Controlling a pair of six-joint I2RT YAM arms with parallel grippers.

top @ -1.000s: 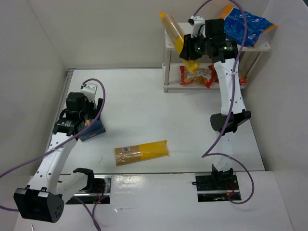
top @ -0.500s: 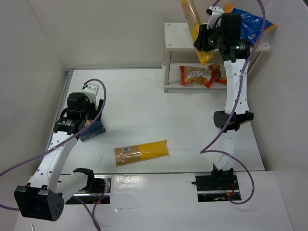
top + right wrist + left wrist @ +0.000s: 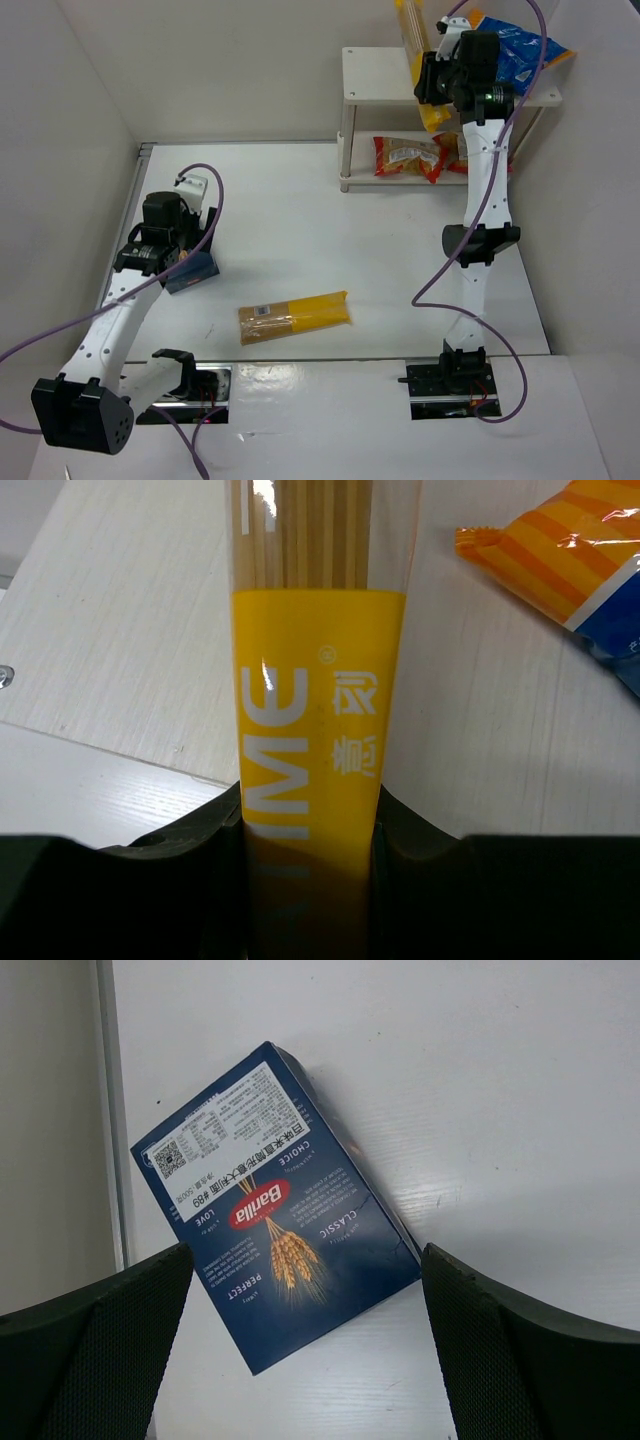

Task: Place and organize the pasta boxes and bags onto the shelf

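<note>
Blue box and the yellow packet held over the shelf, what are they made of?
The blue box looks like printed cardboard: sharp folded edges, matte face, stuck-on paper label. The yellow packet seems glossy plastic film: glare streaks, and a clear end showing pasta strands.

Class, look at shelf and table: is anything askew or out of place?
The blue-and-orange bag lies skewed atop the shelf, one corner seemingly past the right edge. The pasta box sits crooked on the table.
</note>
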